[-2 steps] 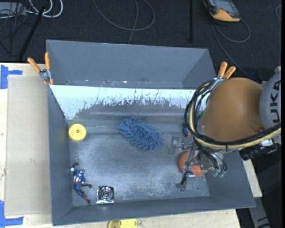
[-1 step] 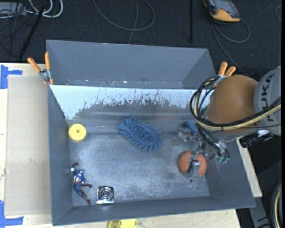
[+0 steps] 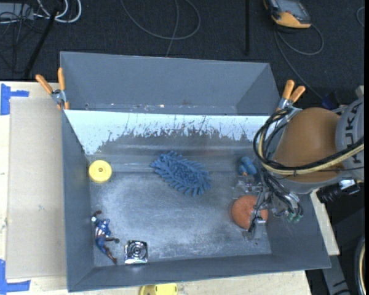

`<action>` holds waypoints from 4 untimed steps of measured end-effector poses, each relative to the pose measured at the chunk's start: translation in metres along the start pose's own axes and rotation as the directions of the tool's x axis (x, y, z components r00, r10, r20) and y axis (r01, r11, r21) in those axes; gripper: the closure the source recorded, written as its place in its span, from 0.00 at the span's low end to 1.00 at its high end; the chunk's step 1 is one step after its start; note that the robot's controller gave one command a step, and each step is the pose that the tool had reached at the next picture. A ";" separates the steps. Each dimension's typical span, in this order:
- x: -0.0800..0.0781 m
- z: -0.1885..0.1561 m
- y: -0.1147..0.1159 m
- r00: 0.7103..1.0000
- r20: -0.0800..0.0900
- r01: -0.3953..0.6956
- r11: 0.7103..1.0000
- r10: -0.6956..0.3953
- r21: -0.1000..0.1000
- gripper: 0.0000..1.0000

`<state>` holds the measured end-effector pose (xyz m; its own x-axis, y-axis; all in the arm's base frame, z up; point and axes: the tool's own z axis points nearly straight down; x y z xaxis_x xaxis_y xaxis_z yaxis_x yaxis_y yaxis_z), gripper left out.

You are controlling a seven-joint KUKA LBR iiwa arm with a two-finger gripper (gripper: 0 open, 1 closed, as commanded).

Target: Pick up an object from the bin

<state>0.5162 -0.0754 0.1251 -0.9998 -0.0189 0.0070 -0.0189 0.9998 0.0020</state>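
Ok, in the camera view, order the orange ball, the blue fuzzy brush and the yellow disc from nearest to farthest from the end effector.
1. The orange ball, at the right, right beside the end effector.
2. The blue fuzzy brush, in the middle, toward the back.
3. The yellow disc, at the far left.

The only lettering stands on the pale casing of the robot arm (image 3: 350, 128), by the right edge. It is dark capitals set at a slant, of which "UK" can be made out, the rest cut off. Nothing in the bin (image 3: 172, 91) bears readable writing.
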 end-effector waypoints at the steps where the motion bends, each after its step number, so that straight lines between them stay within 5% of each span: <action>1: -0.027 0.001 -0.056 0.991 0.009 0.133 0.991 -0.133 0.003 0.00; 2: -0.027 0.056 -0.076 0.991 0.006 0.130 0.991 -0.130 0.002 0.00; 3: -0.012 0.055 -0.079 1.000 0.006 0.009 1.000 -0.009 0.001 1.00; 4: -0.012 0.055 -0.079 1.000 0.006 0.009 1.000 -0.009 0.001 1.00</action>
<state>0.5291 -0.1540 0.0694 -0.9996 -0.0282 0.0009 -0.0282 0.9996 0.0012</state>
